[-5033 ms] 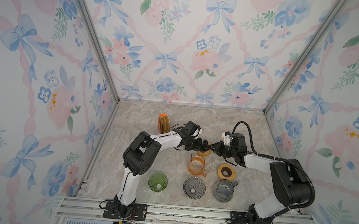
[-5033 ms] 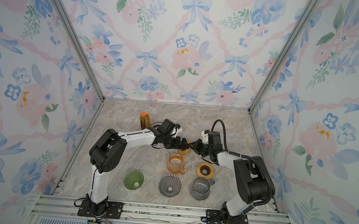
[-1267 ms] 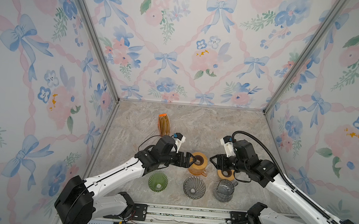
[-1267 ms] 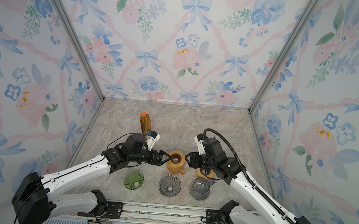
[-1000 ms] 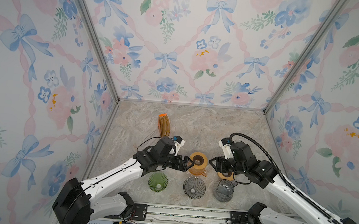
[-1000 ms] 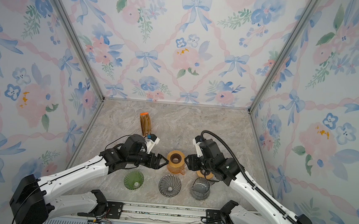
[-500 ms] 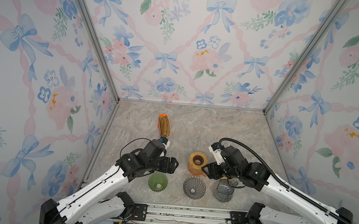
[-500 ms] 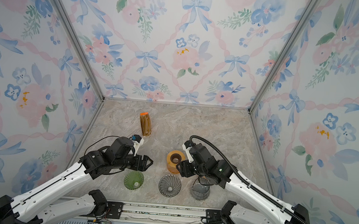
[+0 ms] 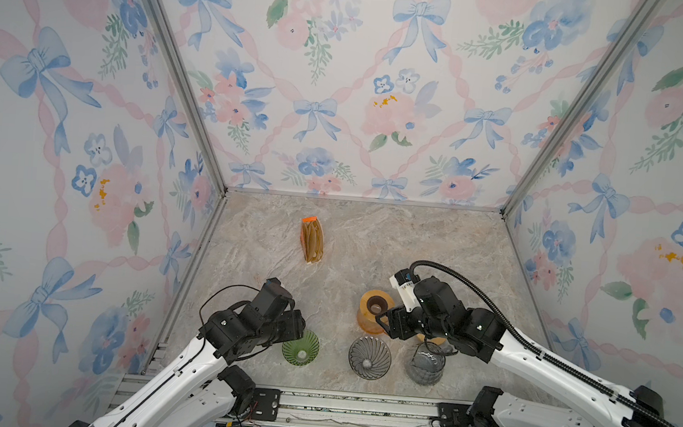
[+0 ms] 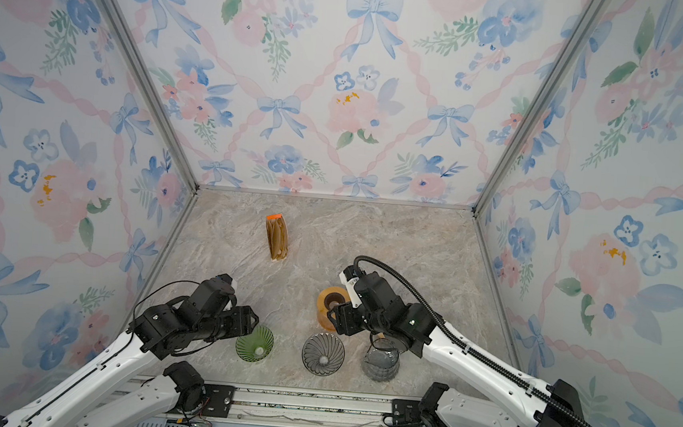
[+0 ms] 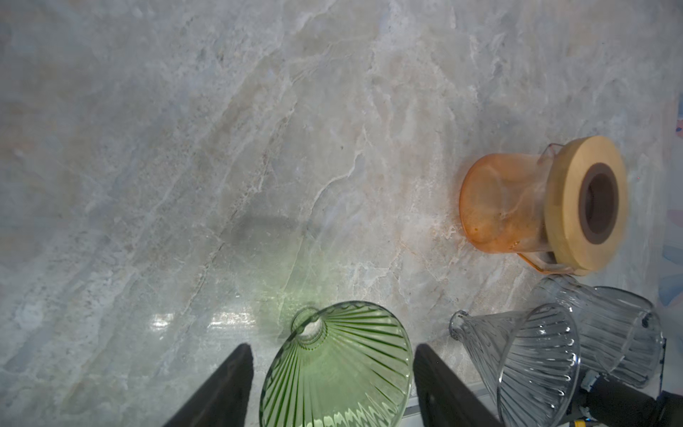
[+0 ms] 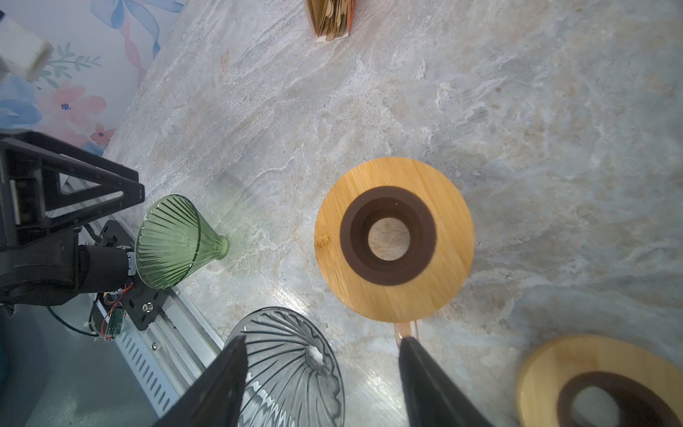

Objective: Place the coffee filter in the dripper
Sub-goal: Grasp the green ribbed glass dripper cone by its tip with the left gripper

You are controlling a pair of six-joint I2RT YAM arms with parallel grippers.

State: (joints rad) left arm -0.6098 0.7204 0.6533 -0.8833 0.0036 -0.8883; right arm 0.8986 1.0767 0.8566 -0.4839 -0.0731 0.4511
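Nearest you, your left gripper (image 11: 332, 349) has dropped back from the orange server to the front row. It now straddles the green dripper (image 9: 300, 347), with one finger close on each side of the ribbed cone. I can make out no firm contact. The fingers are spread but have narrowed over the last second, so read this as a grasp closing in, not one landed.

Your right gripper (image 12: 322, 340) has also come back toward the front edge. Its fingers stand apart and empty. The grey dripper (image 12: 288, 369) sits under one fingertip, and the handle of the orange server (image 9: 368, 323) is right at the other; I cannot tell whether it touches. The server's wooden collar lies straight ahead of those fingers, with nothing seated in it.

Farthest out, well beyond both pairs of fingers, the coffee filter pack (image 9: 311, 240) stands upright on the table (image 9: 371, 242), untouched.

So the arms have gone for the glassware, not the paper. No filter is in any dripper, and the placing itself has yet to begin. Once the green dripper is secured, one gripper will likely have to travel to the back for a filter.
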